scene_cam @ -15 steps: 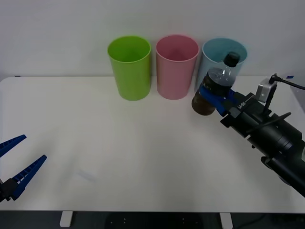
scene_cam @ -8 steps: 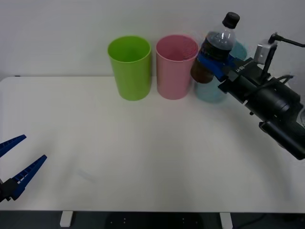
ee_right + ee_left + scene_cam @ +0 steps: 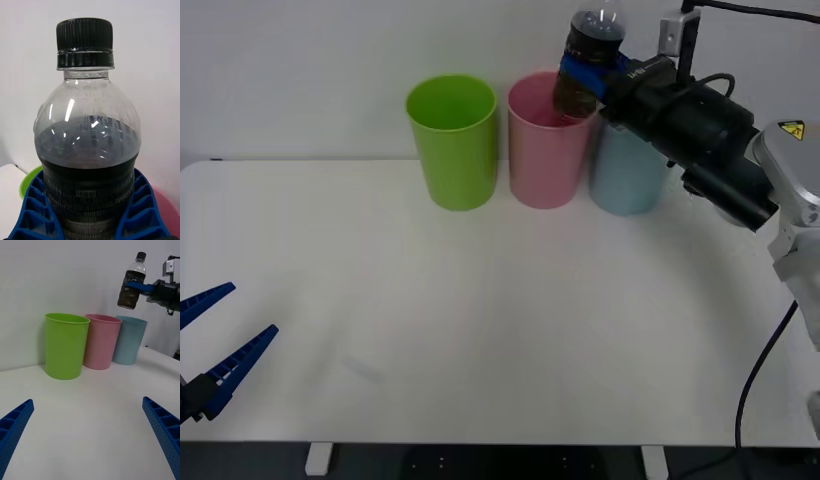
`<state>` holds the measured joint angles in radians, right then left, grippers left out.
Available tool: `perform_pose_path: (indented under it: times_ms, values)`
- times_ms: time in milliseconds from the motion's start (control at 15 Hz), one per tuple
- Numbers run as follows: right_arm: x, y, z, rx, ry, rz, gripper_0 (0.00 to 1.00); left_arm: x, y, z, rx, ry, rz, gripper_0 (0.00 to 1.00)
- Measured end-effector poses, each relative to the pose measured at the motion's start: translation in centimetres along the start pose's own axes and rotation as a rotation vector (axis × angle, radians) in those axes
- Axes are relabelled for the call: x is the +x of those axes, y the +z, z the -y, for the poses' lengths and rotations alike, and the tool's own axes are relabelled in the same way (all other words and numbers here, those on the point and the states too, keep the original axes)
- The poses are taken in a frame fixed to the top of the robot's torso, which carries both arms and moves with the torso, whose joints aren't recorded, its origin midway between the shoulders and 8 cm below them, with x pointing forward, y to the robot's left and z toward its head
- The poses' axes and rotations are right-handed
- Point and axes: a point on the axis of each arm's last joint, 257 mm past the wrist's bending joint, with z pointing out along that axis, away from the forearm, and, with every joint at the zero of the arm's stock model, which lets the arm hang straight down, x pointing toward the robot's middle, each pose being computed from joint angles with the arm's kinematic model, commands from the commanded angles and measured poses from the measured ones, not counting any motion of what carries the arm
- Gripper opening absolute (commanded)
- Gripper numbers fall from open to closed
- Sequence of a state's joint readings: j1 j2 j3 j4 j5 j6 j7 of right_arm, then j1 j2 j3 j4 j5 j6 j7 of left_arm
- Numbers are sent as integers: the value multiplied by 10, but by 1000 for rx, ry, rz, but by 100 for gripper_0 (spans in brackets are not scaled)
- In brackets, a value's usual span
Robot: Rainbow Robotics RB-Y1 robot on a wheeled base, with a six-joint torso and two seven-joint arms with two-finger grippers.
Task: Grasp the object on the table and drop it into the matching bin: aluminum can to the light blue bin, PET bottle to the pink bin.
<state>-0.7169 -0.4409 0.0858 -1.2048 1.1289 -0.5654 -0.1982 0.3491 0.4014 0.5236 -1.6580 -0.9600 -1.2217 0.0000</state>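
Since a second ago the right gripper, clamped on the PET bottle, has lifted from low in front of the light blue bin to a position above the pink bin, over its rim nearest the blue one. Judgement: transport is nearly complete; release remains. Left gripper unchanged, jaws spread, parked well above the table's left side, well away from the pink bin. Count: one bottle, three bins including one lime green bin, two grippers
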Motion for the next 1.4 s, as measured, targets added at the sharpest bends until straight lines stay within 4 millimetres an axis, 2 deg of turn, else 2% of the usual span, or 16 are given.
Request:
perform_pose_path:
  times_ms: [533, 867, 1000, 1067, 1133, 1200, 1400]
  values:
    - [13, 62, 27, 132, 2, -46, 0, 0, 0, 0, 0, 0, 0, 100]
    - [21, 74, 36, 229, -14, -53, 0, 0, 0, 0, 0, 0, 0, 100]
    - [22, 75, 34, 229, -21, -55, 7, 0, 0, 0, 0, 0, 0, 100]
    - [22, 75, 34, 229, -24, -55, 21, 0, 0, 0, 0, 0, 0, 100]
    - [22, 75, 34, 229, -27, -56, 51, 0, 0, 0, 0, 0, 0, 100]
    - [22, 75, 35, 229, -32, -56, 100, 0, 0, 0, 0, 0, 0, 100]
    - [21, 76, 31, 215, -57, -59, 100, 0, 0, 0, 0, 0, 0, 100]
